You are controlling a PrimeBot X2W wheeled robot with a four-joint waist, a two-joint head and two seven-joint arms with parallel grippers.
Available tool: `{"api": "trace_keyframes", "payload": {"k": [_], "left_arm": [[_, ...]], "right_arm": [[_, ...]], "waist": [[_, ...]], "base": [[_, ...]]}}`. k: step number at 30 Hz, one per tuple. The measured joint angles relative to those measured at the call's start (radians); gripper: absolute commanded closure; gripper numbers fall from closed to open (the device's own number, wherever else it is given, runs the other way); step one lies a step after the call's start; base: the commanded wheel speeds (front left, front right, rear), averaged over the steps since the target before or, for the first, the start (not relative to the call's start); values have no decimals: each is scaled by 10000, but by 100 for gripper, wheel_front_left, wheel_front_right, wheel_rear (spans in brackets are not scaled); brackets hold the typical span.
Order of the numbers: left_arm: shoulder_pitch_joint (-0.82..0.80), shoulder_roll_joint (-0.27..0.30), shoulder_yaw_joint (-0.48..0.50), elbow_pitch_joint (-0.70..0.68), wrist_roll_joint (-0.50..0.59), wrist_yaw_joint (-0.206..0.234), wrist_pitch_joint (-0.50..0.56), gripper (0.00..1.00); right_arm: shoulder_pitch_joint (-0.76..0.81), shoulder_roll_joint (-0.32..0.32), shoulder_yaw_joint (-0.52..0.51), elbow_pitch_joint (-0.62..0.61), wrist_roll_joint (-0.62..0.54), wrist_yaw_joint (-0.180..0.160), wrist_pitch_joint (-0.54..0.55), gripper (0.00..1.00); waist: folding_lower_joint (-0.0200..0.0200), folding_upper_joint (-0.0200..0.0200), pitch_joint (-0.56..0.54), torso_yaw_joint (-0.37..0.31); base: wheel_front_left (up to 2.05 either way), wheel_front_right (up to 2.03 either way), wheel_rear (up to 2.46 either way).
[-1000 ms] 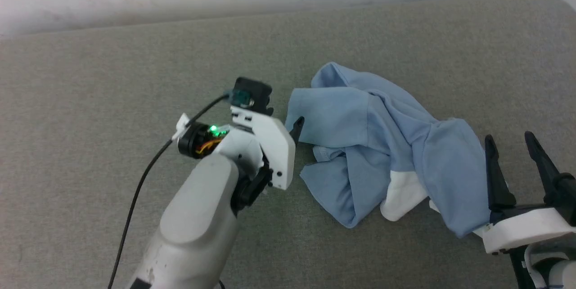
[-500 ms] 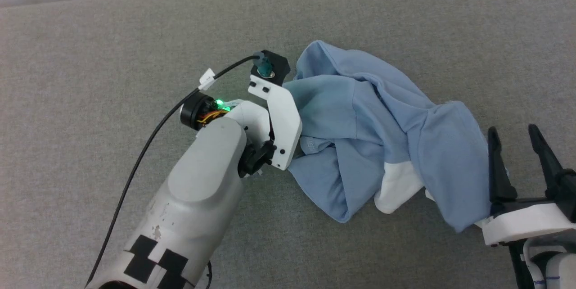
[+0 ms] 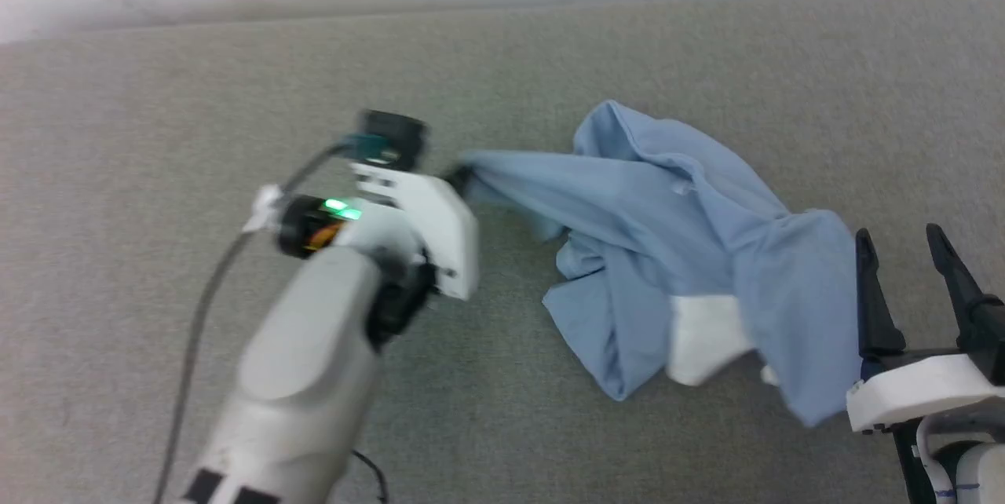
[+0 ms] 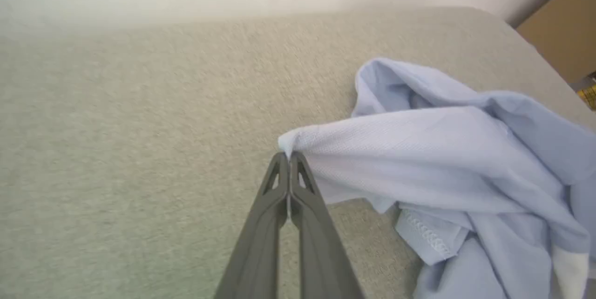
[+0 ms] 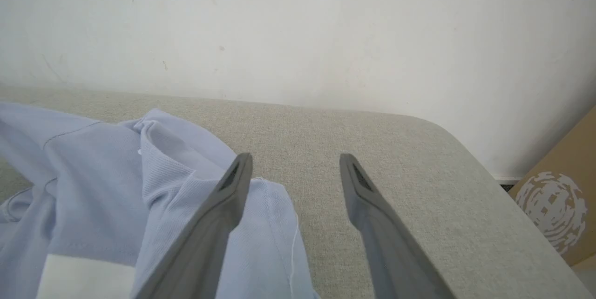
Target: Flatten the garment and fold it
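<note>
Left hand [image 4: 289, 157] clamped on T-shirt [image 3: 675, 237] edge
Cloth stretches rightward from it; the crumpled bulk lies beside the right hand [image 3: 897, 231], fingers apart.

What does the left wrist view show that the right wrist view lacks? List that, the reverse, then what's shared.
Left wrist view: the left gripper shut on a pinched edge of the light blue T-shirt, and a stitched hem. Right wrist view: the right gripper open, and a round print on a brown box. Shared: the T-shirt, its white part, the grey fabric surface, the white wall.
</note>
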Motion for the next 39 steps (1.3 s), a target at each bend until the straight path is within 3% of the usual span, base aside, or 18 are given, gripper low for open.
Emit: {"api": "trace_keyframes", "payload": {"k": [6,13,18,19,20,27,31,34,39], "left_arm": [[1249,1264,1505,-2293,-324,878,-1129,100],[4091,2318,3003,-4730,-892,1875,-1074,100],[5805,2282,2522,-4763,-1076,1791,-575,100],[5913,2176,2322,-4661,-1097,1632,-594,47],[5957,2079,2150,-4523,-1091,1501,-679,0],[5836,1735,2125,-4094,-598,1083,-3490,0],[5753,1732,2056,-4113,155,748,-5682,0],[5799,1737,1868,-4286,1020,694,-6032,0],[6247,1227,1850,-5168,2176,698,-6063,0]], "right_arm": [[212,-73,63,17,2,0,224,0],[403,-63,230,167,8,0,395,0],[404,-54,460,351,19,0,531,0],[404,-58,476,389,19,0,558,0],[404,-61,508,430,19,0,560,0],[402,-290,880,447,265,0,631,0],[390,-685,1918,268,1206,-2,1200,0],[286,-1089,2828,207,2318,-2,2226,0],[-416,-1990,3950,343,3904,-2,4073,0]], "waist": [[-2,0,-561,571],[-2,0,-1028,1289],[-2,1,-1237,1668],[-3,0,-1262,1725],[-2,0,-1288,1775],[-1,0,-1586,1951],[-1,0,-1775,2077],[-2,0,-1879,2193],[0,0,-1914,2465]], "base": [[0,0,0],[0,0,0],[0,0,0],[0,0,0],[0,0,0],[0,0,0],[0,0,0],[0,0,0],[0,0,0]]}}
